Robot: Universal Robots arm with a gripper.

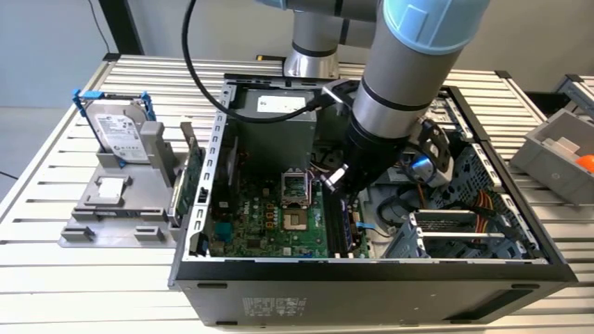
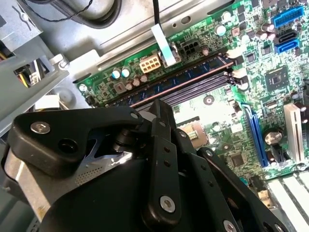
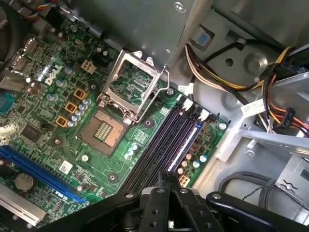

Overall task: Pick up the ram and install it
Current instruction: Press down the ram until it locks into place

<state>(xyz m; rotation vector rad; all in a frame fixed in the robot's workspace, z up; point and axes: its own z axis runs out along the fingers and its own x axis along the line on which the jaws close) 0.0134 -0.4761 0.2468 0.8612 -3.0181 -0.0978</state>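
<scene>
Ram [image 3: 186, 145]: blue stick lying in one of the memory slots [image 3: 161, 145] beside the processor socket [image 3: 104, 130] — looks seated
Claw [image 1: 339, 182]: poised just above the slots, grip closed
Progress: installation apparently nearly complete — pick-up done

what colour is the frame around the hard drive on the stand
Blue: the frame around the silver hard drive shows best in the exterior view.
</scene>
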